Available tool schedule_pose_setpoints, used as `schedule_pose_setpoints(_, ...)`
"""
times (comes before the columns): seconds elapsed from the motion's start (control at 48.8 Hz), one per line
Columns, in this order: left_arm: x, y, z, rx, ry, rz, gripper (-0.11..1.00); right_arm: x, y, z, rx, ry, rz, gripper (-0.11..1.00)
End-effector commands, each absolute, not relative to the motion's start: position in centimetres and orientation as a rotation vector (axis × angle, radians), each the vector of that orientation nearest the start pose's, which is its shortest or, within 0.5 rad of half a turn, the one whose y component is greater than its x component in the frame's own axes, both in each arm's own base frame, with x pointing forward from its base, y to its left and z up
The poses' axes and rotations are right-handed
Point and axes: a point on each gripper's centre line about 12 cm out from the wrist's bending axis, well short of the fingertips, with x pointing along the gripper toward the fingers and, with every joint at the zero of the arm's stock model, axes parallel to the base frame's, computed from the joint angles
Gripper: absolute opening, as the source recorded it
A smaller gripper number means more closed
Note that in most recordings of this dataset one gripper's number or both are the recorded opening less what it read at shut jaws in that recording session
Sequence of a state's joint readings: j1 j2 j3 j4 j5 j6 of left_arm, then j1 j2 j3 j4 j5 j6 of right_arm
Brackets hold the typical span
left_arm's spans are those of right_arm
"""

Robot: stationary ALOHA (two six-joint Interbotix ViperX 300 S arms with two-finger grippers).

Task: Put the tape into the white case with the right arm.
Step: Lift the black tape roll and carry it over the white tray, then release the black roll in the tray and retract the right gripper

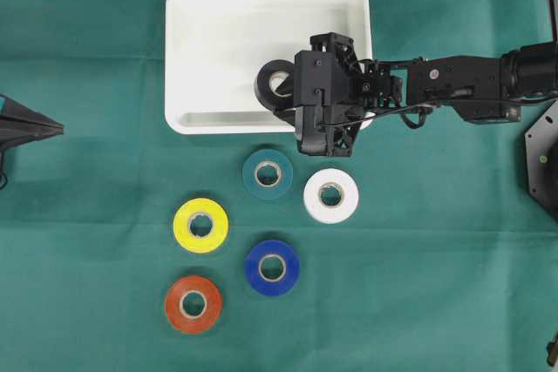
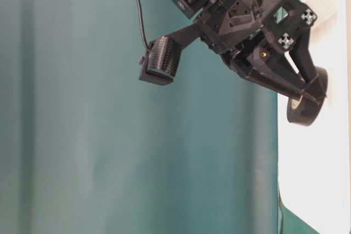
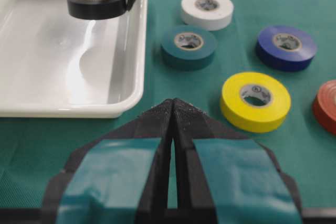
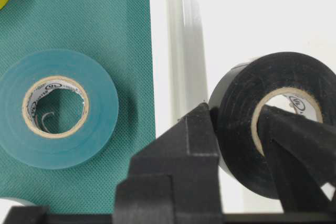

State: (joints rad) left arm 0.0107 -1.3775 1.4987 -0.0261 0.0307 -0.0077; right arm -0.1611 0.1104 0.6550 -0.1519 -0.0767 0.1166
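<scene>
A black tape roll [image 1: 275,84] hangs inside the white case [image 1: 218,23], near the middle of its front side. My right gripper [image 1: 281,93] is shut on the roll's wall, one finger through the hole and one outside. The right wrist view shows this grip [image 4: 233,109] on the black tape [image 4: 239,129] over the white case floor [image 4: 236,14]. From the left wrist view the black tape [image 3: 97,3] seems slightly above the case floor [image 3: 52,61]. My left gripper [image 3: 173,100] is shut and empty, parked at the far left [image 1: 35,128].
Several other rolls lie on the green cloth in front of the case: teal [image 1: 268,173], white [image 1: 331,195], yellow [image 1: 200,225], blue [image 1: 272,267] and orange-red [image 1: 193,304]. The right arm's body overhangs the case's front right rim.
</scene>
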Motion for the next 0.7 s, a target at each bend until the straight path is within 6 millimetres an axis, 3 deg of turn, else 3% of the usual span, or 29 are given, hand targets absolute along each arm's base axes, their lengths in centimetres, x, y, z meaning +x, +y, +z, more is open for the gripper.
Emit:
schedule_pose_setpoints(0.0, 13.3, 0.2, 19.3, -0.032, 0.144, 0.014, 0.0, 40.0, -6.4, 14.8, 0.026, 0.649, -0.134, 0.08)
schedule_pose_setpoints(0.102, 13.3, 0.1, 19.3, -0.034, 0.144, 0.013, 0.0, 39.9, -6.4, 14.6, 0.027, 0.652, -0.134, 0.32)
schedule_pose_setpoints(0.205, 13.3, 0.2, 19.3, -0.035, 0.144, 0.014, 0.0, 39.8, -6.4, 14.5, 0.027, 0.658, -0.134, 0.64)
schedule_pose_setpoints(0.246, 13.3, 0.2, 19.3, -0.033, 0.144, 0.014, 0.0, 39.7, -6.4, 14.4, 0.029, 0.658, -0.134, 0.7)
schedule_pose_setpoints(0.328, 13.3, 0.2, 19.3, -0.033, 0.142, 0.014, 0.0, 39.6, -6.3, 14.4, 0.027, 0.664, -0.133, 0.64)
schedule_pose_setpoints(0.492, 13.3, 0.2, 19.3, -0.033, 0.144, 0.014, 0.0, 38.3, -6.0, 14.5, 0.027, 0.673, -0.131, 0.64)
schedule_pose_setpoints(0.676, 13.3, 0.2, 19.3, -0.035, 0.142, 0.014, 0.0, 35.1, -5.6, 15.3, 0.029, 0.664, -0.133, 0.64)
